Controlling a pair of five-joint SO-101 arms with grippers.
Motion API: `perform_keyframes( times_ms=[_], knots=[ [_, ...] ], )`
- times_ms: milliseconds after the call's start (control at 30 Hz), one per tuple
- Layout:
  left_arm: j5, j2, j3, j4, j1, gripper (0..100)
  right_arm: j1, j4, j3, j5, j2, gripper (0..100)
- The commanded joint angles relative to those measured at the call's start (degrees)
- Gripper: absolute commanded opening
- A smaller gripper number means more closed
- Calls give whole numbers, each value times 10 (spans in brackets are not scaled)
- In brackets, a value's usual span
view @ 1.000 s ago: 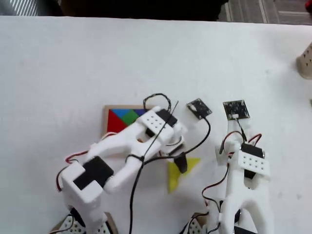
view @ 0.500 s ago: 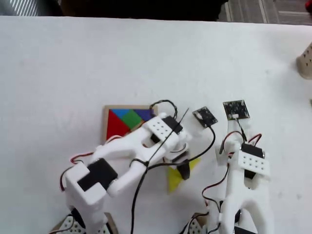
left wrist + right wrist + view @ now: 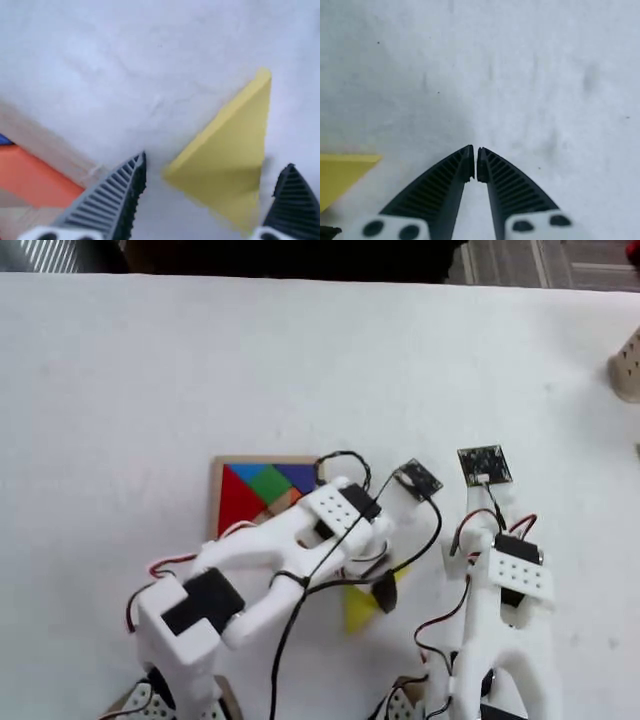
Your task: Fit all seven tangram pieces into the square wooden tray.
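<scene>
The left gripper [image 3: 216, 161] is hovering with jaws spread either side of the yellow triangle [image 3: 235, 140], lying on the table [image 3: 150, 370] just beside the tray [image 3: 215, 490], likely to pinch it, while the right gripper [image 3: 475, 155] is sitting pressed together.

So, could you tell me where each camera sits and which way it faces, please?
High view: fixed above the table, looking down on the tray, yellow triangle, left arm and right arm.
Left wrist view: on the left arm, looking past the open left gripper at the triangle and tray edge.
Right wrist view: on the right arm, looking past the shut right gripper at the table.
Shared: all three show the triangle.
</scene>
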Motion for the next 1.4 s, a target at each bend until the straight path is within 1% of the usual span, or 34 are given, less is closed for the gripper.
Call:
perform_keyframes(
  times_ms=[0,100,133,200,300,333,367,467,633,1100,1233,1367],
  knots=[
    [78,-5,2,6,32,407,-6,-6,-3,10,-12,20],
    [90,-5,4,8,35,402,-6,-6,-3,10,-12,20],
    [90,-5,4,9,35,383,-6,-6,-3,10,-12,20],
    [90,-5,4,15,36,316,-6,-7,-3,10,-12,20],
    [85,-5,4,15,36,189,-6,-7,-3,10,-12,20],
    [84,-5,4,14,36,158,-6,-7,-3,10,-12,20],
    [83,-5,4,12,36,147,-6,-7,-3,10,-12,20],
    [60,-5,4,12,36,155,-6,-7,-3,10,-12,20],
    [56,-5,4,15,48,155,-6,-7,-3,10,-12,20],
    [56,-10,4,17,48,155,-6,-8,-3,10,-12,20],
    [57,-11,-22,57,53,155,-6,-8,-3,10,-12,20],
    [56,-11,-59,117,87,155,-6,-8,-3,10,-12,20]
  ],
)
